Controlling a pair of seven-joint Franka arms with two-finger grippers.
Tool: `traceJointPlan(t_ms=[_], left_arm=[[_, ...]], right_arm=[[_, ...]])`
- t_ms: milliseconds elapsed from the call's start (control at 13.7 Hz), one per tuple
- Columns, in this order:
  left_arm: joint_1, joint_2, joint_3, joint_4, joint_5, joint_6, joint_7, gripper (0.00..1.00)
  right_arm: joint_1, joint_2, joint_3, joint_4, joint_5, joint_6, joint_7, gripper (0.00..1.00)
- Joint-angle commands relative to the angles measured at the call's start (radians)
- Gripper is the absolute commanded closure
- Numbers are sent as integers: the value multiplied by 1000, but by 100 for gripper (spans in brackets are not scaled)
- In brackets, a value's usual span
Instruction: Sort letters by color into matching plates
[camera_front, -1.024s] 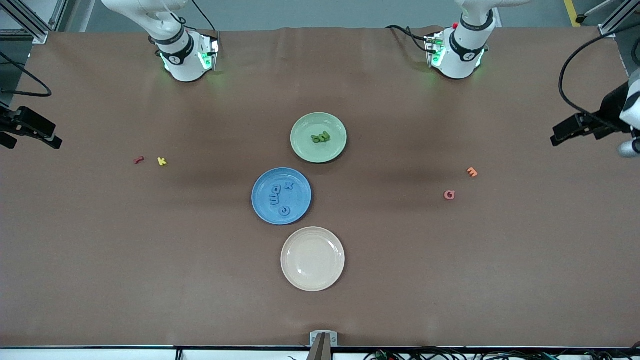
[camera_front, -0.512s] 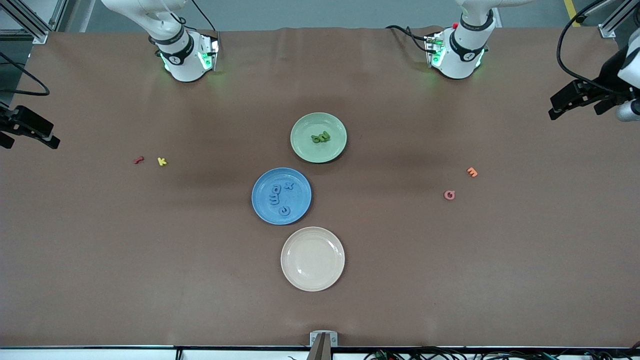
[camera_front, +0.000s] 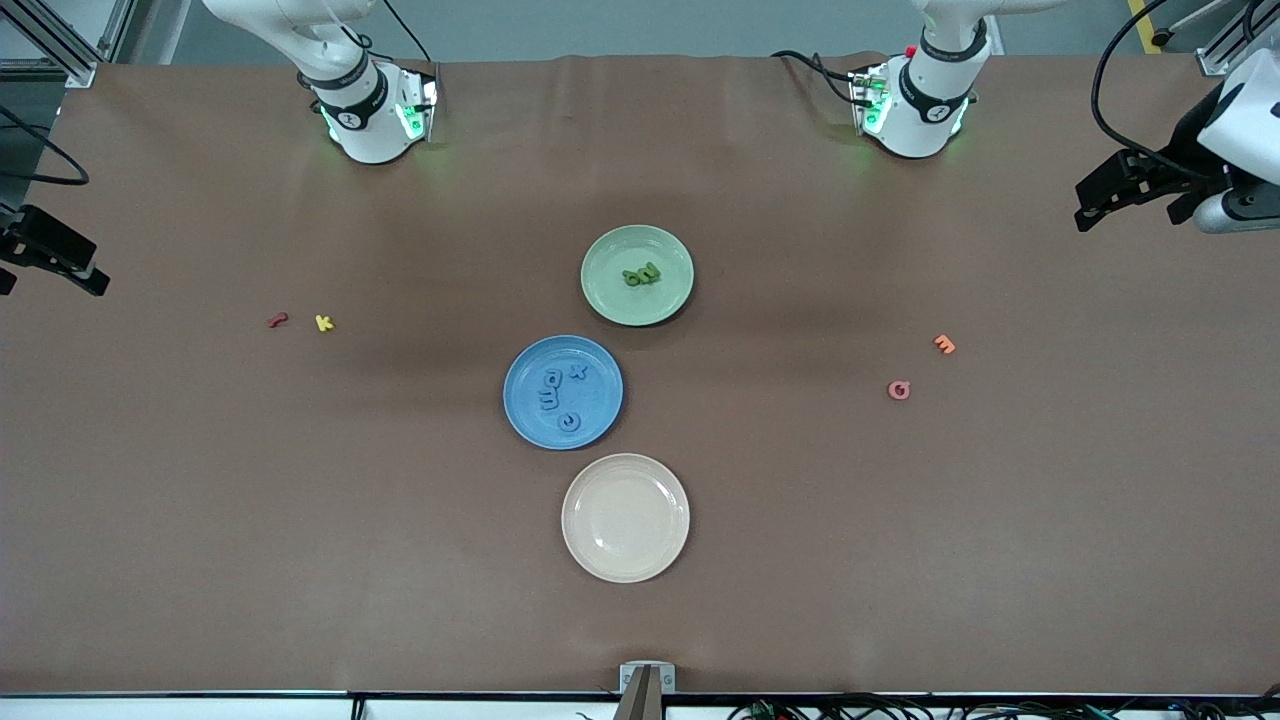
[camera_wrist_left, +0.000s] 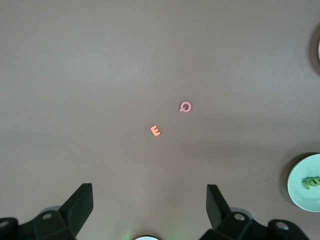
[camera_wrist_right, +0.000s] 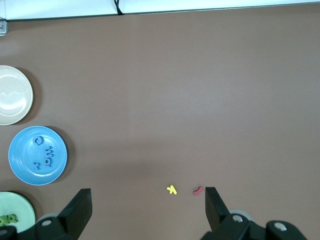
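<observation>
Three plates sit in a line near the middle of the table (camera_front: 200, 560). The green plate (camera_front: 610, 300) is farthest from the front camera, the blue plate (camera_front: 530, 420) comes next, and the beige plate (camera_front: 625, 555) is nearest. The blue and beige plates nearly touch at their rims.

The green letters (camera_front: 641, 274) lie bunched together in the green plate, and their count cannot be told. The blue letters (camera_front: 557, 393) lie spread in the blue plate, four of them, one an x and one round.

Toward the right arm's end of the table lie a red letter (camera_front: 278, 320) and a yellow letter (camera_front: 323, 322), just beside each other. Toward the left arm's end lie an orange letter (camera_front: 944, 344) and a pink letter (camera_front: 899, 390), near each other.

The left gripper (camera_wrist_left: 150, 202) hangs high over the left arm's end of the table, jaws spread wide and holding nothing. The right gripper (camera_wrist_right: 147, 205) hangs high over the right arm's end, jaws likewise spread wide and holding nothing. Both grippers are well apart from the plates.
</observation>
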Motion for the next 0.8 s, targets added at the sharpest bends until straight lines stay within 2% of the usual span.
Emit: traceJointPlan(t_ms=[0, 731], left_arm=[[-2, -8, 1, 25, 2, -21, 30, 0], [-6, 11, -6, 33, -35, -21, 33, 0]], right_arm=[[-8, 11, 7, 25, -13, -14, -3, 0], [-8, 11, 7, 25, -13, -14, -3, 0]])
